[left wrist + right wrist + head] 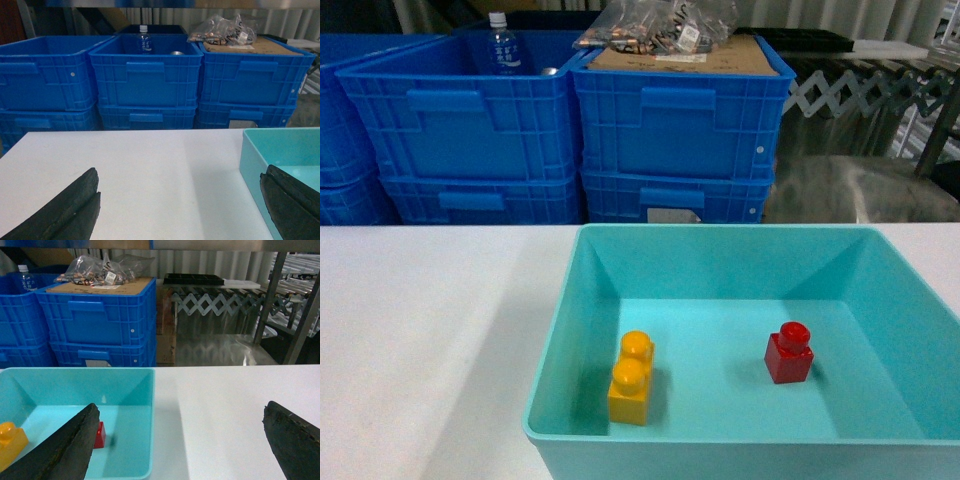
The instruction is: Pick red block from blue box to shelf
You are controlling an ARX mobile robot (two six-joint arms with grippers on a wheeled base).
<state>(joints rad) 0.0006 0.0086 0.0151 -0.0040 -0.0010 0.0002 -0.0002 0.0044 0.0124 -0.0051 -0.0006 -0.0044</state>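
Note:
The red block (789, 352) stands stud up on the floor of the blue box (560, 340), right of centre. In the right wrist view the red block (100, 435) peeks out beside my left fingertip (70, 447). My right gripper (180, 437) is open and empty, well above the white table, straddling the box's right wall (151, 405). My left gripper (177, 202) is also open and empty, over bare table left of the box (260, 150). Neither gripper shows in the head view. Grey metal posts of the shelf (304, 325) stand behind the table at far right.
A yellow-orange two-stud brick (632, 380) sits in the box, left of the red block. Stacked royal-blue crates (680, 130) line the far edge of the table (430, 330), holding a water bottle (503, 45) and bagged parts (665, 25). A folding lattice gate (225, 302) stands behind.

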